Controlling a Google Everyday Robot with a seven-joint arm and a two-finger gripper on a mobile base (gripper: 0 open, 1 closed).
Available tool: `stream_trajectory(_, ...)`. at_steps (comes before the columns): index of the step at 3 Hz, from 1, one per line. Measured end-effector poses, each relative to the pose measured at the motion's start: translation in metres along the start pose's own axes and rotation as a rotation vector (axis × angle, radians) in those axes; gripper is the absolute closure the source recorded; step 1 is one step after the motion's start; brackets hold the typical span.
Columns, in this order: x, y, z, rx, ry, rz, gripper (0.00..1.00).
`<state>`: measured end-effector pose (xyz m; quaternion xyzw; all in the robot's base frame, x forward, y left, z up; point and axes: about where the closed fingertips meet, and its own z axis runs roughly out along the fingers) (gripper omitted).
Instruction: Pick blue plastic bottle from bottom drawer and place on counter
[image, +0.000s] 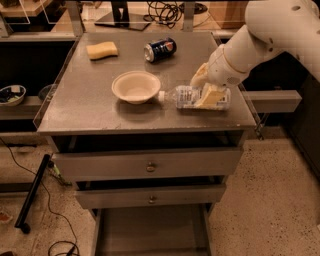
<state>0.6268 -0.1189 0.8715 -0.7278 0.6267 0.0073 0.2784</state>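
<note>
The blue plastic bottle (186, 96), clear with a white cap, lies on its side on the counter (100, 107), cap touching the bowl. My gripper (206, 89) reaches in from the right on the white arm. Its pale fingers (211, 96) straddle the bottle's label end, one in front and one behind, opening around it. The bottle rests on the counter surface. The bottom drawer (150, 232) is pulled out below and its tray shows nothing inside.
A cream bowl (136, 86) sits left of the bottle. A dark blue soda can (160, 49) lies behind, and a yellow sponge (102, 50) at back left. Two upper drawers with brass knobs (150, 166) are slightly open. Clear rims edge the counter's sides.
</note>
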Motion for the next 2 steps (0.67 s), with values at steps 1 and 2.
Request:
stream_trajectory(1,-0.0001,0.0,0.0001,0.0,0.0,0.0,0.0)
stream_trajectory(2,-0.0001,0.0,0.0001,0.0,0.0,0.0,0.0)
